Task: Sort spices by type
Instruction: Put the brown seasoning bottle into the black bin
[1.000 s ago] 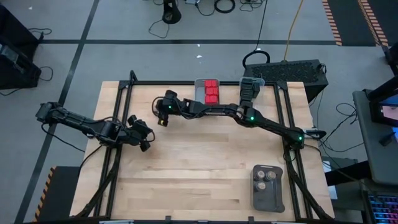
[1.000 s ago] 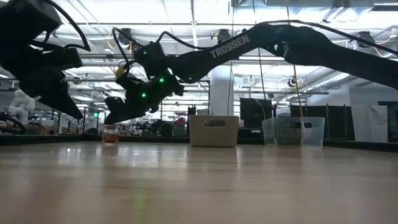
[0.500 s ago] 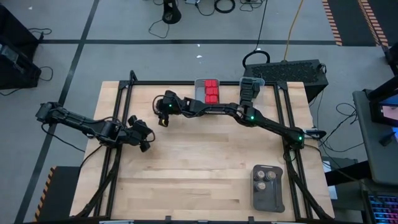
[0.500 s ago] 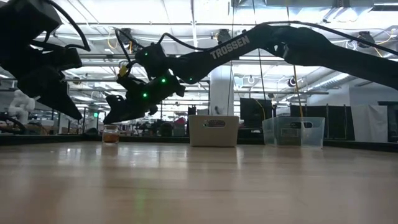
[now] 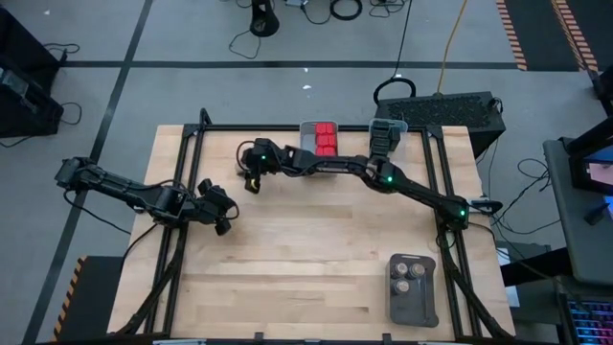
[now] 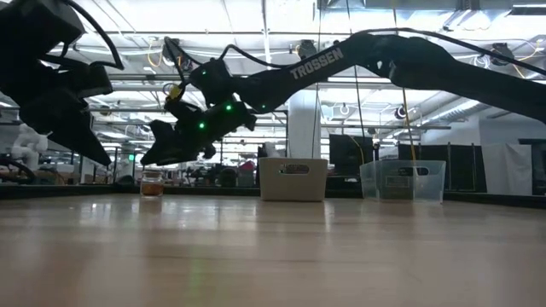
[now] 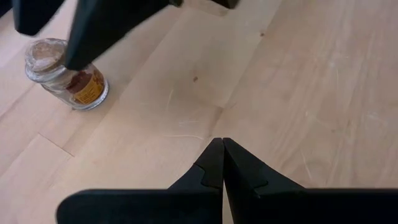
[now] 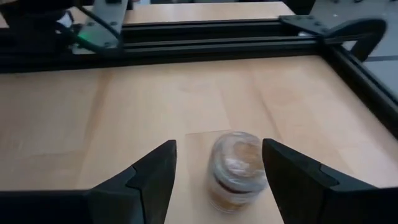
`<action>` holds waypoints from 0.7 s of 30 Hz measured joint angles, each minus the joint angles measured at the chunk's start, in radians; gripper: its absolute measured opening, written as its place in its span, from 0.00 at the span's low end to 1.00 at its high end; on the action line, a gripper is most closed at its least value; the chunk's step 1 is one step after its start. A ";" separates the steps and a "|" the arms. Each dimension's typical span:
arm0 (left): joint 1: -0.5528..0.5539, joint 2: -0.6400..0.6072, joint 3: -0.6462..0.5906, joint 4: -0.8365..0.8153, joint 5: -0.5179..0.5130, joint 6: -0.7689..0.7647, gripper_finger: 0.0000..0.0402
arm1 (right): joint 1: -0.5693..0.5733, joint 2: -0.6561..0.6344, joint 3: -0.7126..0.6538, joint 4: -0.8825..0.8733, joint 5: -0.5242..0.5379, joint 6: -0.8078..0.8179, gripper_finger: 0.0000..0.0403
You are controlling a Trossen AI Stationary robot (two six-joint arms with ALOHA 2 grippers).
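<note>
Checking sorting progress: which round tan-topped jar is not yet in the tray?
The lone jar standing on the bare table between the right claw's open fingers, near the table's far-left part. The other jars sit in the dark tray.

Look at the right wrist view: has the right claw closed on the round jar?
No: the right claw stands open, its fingers clear of the round jar between them.

A small round clear-glass spice jar [image 8: 236,169] with brown contents and an orange label stands upright on the wooden tabletop; red-capped containers [image 5: 326,140] fill the right part of a grey bin.
</note>
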 joint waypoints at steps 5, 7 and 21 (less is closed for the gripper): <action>0.000 0.000 0.000 0.000 0.000 0.004 0.02 | 0.001 0.000 0.000 0.035 -0.003 0.013 0.53; 0.000 0.000 0.000 0.000 0.000 0.006 0.02 | 0.000 0.000 0.000 0.044 -0.001 0.025 0.50; 0.000 0.000 0.000 -0.001 -0.002 0.007 0.02 | -0.001 0.000 0.000 0.065 0.060 0.123 0.02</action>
